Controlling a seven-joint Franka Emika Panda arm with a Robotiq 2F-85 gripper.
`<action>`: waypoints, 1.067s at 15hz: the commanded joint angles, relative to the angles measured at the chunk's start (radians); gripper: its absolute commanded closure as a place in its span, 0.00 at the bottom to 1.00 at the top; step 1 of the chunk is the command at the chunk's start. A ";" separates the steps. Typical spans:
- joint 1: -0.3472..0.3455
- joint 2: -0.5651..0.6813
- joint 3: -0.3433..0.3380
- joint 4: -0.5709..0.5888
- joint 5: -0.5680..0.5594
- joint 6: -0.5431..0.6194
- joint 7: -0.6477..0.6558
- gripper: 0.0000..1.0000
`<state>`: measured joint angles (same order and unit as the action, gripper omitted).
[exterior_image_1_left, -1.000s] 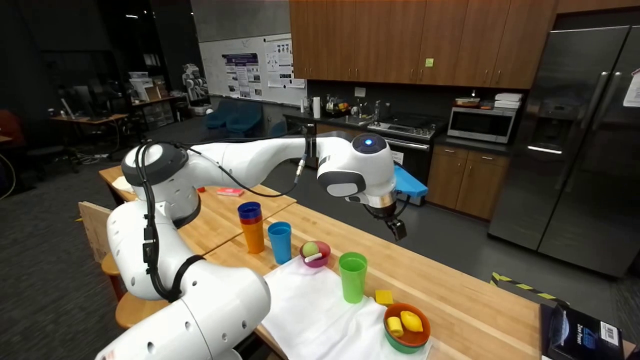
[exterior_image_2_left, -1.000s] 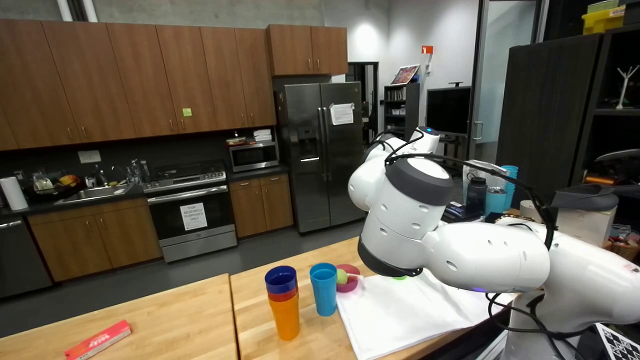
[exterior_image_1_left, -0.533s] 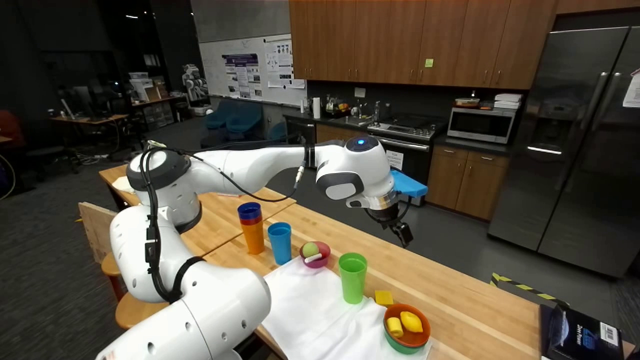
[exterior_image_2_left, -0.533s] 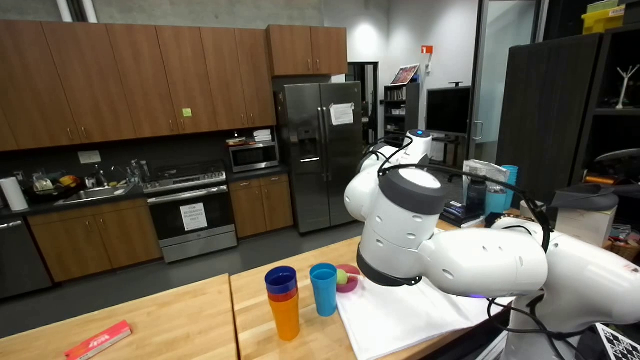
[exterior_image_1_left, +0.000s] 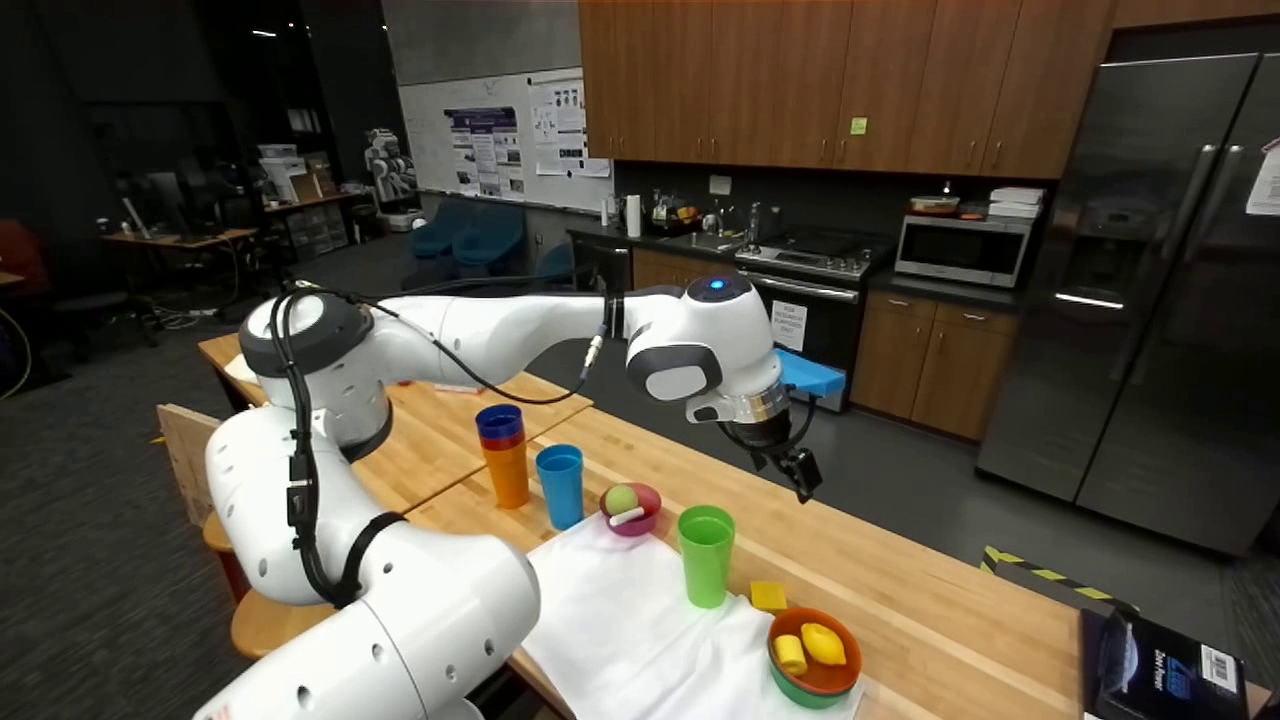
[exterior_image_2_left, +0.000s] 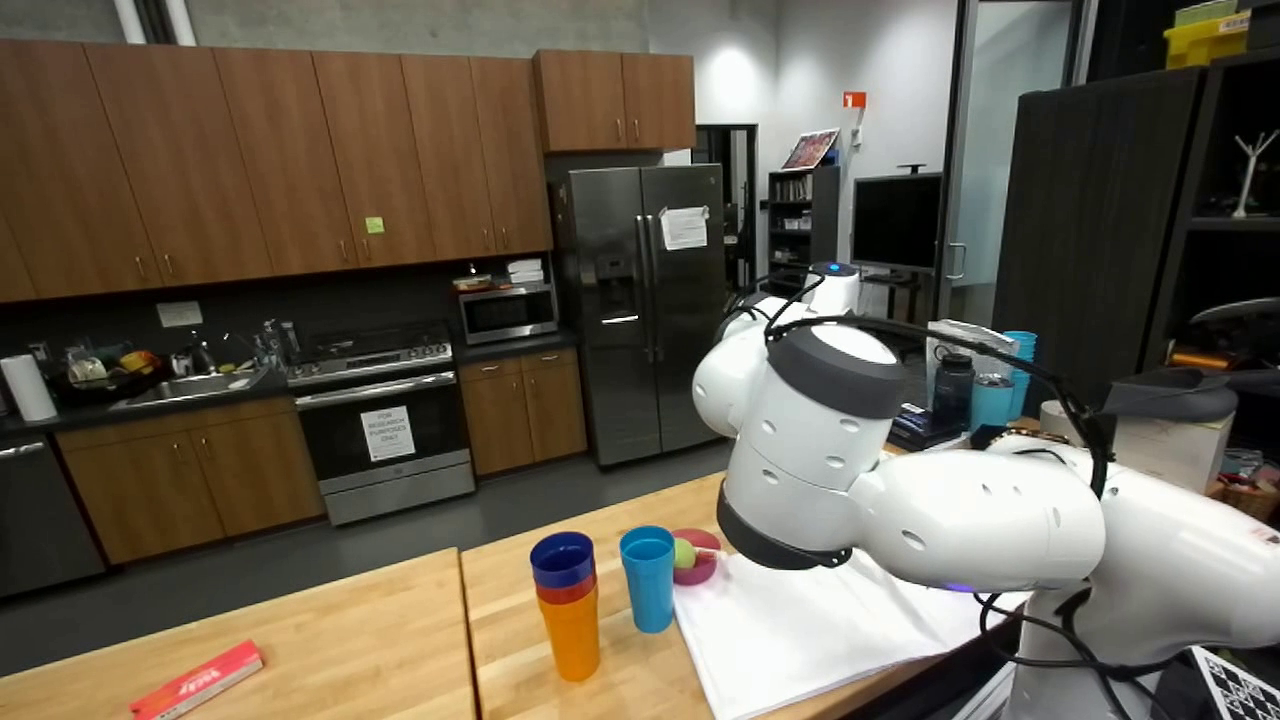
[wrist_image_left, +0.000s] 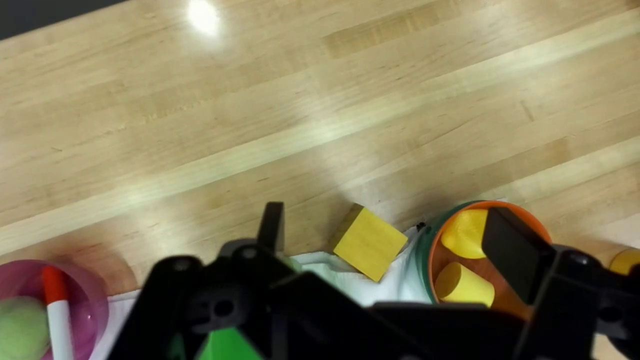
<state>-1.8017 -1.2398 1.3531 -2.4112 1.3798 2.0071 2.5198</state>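
Observation:
Above the tabletop, my gripper (exterior_image_1_left: 798, 474) hangs open in an exterior view with nothing held. In the wrist view the gripper (wrist_image_left: 389, 230) has its black fingers wide apart. Between and beyond them lies a yellow block (wrist_image_left: 371, 243), at the edge of the white cloth (exterior_image_1_left: 630, 610). The right finger partly covers an orange bowl (wrist_image_left: 530, 216) nested in a green bowl (exterior_image_1_left: 808, 698). That bowl holds a yellow lemon (exterior_image_1_left: 822, 643) and a yellow cylinder (exterior_image_1_left: 790, 654). A green cup (exterior_image_1_left: 706, 560) stands near the block, mostly hidden by the gripper in the wrist view.
A pink bowl (wrist_image_left: 97, 305) holds a green ball (wrist_image_left: 22, 327) and a red-capped white marker (wrist_image_left: 59, 320). A blue cup (exterior_image_2_left: 648, 580) and stacked orange, red and blue cups (exterior_image_2_left: 570, 630) stand beyond it. A black box (exterior_image_1_left: 1165, 670) sits at the table's end.
The gripper has come slightly lower in an exterior view, and the wrist has shifted a little left and down there. The objects on the table have stayed put.

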 joint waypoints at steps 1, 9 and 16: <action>0.010 0.096 -0.025 -0.011 -0.054 0.021 -0.054 0.00; -0.054 0.201 -0.040 0.060 -0.339 -0.010 -0.056 0.00; -0.122 0.217 0.013 0.115 -0.470 0.073 0.091 0.00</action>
<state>-1.8967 -1.0508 1.3304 -2.3221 0.9444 2.0160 2.5183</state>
